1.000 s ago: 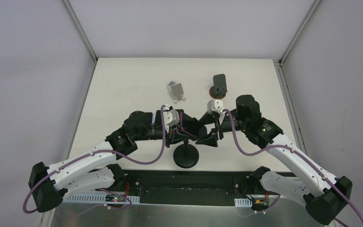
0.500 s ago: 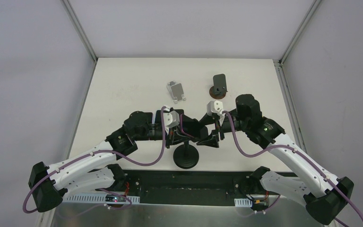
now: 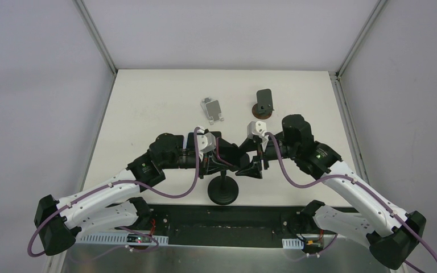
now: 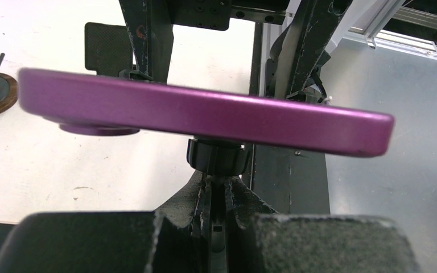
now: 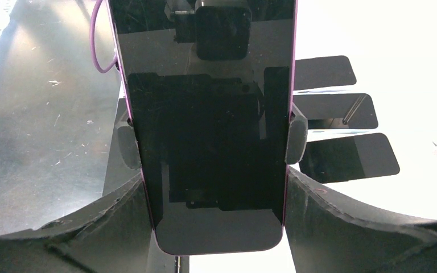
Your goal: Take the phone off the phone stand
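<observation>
White table [image 3: 148, 114] fills the overhead view, where the left gripper [image 3: 231, 161] and right gripper [image 3: 254, 166] meet above the round black base of the phone stand [image 3: 223, 190], with a grey holder [image 3: 212, 109] and a dark holder [image 3: 264, 101] well behind. From the left wrist, the purple phone [image 4: 205, 116] lies edge-on across the stand's head, and the left fingers [image 4: 185, 209] are drawn almost together on the stem beneath it. From the right wrist, the screen faces the camera, held by the stand's side clamps [image 5: 296, 133], and the right fingers [image 5: 347, 227] press against both long edges at its lower end.
</observation>
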`<act>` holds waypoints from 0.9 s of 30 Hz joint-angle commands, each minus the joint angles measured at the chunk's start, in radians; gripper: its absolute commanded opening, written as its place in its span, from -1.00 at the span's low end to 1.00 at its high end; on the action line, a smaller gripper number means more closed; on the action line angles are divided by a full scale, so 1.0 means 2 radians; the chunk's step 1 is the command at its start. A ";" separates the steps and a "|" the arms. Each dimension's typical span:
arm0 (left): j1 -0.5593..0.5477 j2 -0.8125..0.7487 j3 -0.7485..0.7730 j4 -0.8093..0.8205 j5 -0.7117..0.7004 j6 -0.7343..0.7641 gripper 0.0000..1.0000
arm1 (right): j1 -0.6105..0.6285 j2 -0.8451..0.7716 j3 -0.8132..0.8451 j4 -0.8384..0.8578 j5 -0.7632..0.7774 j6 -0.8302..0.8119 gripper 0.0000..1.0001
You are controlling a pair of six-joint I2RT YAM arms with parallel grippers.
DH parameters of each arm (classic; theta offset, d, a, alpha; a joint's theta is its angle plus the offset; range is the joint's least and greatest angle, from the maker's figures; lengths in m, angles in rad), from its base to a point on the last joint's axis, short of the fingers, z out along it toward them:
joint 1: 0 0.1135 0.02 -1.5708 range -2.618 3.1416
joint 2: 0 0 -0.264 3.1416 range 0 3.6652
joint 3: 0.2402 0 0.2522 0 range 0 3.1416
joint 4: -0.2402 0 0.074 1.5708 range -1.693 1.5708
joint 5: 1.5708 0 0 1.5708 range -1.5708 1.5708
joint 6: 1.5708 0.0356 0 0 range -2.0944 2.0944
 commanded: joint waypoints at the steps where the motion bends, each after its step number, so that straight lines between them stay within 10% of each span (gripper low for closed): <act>1: -0.002 -0.014 0.032 0.037 0.073 -0.019 -1.00 | -0.009 -0.002 -0.003 0.030 0.076 0.017 -1.00; 27: -0.064 0.011 0.029 0.037 0.077 -0.014 -1.00 | 0.003 0.026 0.026 0.131 0.086 0.045 -1.00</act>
